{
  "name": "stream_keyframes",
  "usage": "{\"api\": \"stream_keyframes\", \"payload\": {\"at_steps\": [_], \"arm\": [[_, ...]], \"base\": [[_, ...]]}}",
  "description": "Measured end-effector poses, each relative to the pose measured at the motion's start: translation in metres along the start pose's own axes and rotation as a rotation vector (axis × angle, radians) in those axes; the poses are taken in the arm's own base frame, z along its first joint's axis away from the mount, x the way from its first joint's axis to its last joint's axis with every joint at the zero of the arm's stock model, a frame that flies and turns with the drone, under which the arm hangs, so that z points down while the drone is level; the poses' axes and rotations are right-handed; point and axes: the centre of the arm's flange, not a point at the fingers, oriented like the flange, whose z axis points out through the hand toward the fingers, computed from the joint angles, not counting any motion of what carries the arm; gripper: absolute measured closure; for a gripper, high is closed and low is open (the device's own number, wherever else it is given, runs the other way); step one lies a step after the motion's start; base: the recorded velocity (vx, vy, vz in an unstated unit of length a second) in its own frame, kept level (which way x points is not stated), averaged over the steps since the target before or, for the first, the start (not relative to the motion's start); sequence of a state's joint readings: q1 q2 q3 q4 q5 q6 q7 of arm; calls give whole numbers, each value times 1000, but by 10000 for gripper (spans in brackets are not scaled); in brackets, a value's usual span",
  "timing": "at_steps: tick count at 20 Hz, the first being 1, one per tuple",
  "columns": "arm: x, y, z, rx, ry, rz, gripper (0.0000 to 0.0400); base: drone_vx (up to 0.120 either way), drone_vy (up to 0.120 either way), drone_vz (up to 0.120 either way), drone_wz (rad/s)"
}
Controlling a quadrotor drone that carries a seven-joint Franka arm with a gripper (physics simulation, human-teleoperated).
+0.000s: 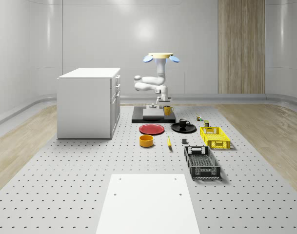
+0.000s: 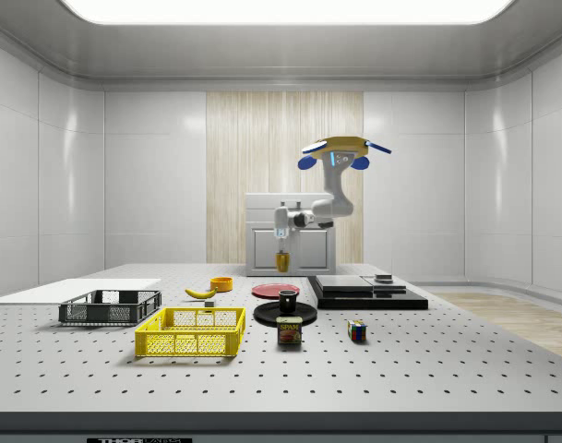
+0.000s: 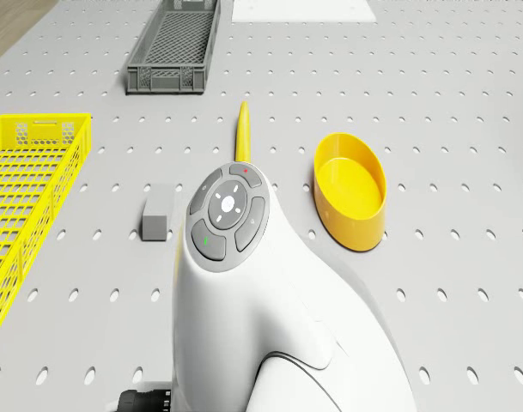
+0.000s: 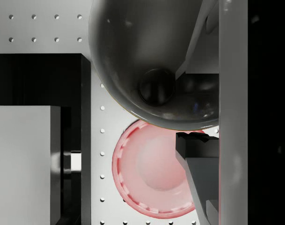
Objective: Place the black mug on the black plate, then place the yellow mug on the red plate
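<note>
Whole-scene view: drone hovering over the table's far end; yellow mug held in the tool, black mug already on black plate.
Side view: yellow mug hangs in the air.
Wrist view: red plate seen below the mug.
Judged rigid, light, glossy-slippery; rim grip is best kept firm.

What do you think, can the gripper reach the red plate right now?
Probably yes. The gripper, holding the yellow mug, hangs off to the side of the bare red plate under the hovering drone; nothing lies between.
</note>
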State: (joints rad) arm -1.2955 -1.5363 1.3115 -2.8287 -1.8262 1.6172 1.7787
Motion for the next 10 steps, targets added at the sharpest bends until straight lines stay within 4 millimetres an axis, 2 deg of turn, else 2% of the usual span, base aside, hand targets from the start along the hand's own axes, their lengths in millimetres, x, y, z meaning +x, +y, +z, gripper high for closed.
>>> {"api": "stream_keyframes", "payload": {"at_steps": [10], "arm": [[0,0,0,0,0,0,290]], "base": [[116,-120,0,0]]}}
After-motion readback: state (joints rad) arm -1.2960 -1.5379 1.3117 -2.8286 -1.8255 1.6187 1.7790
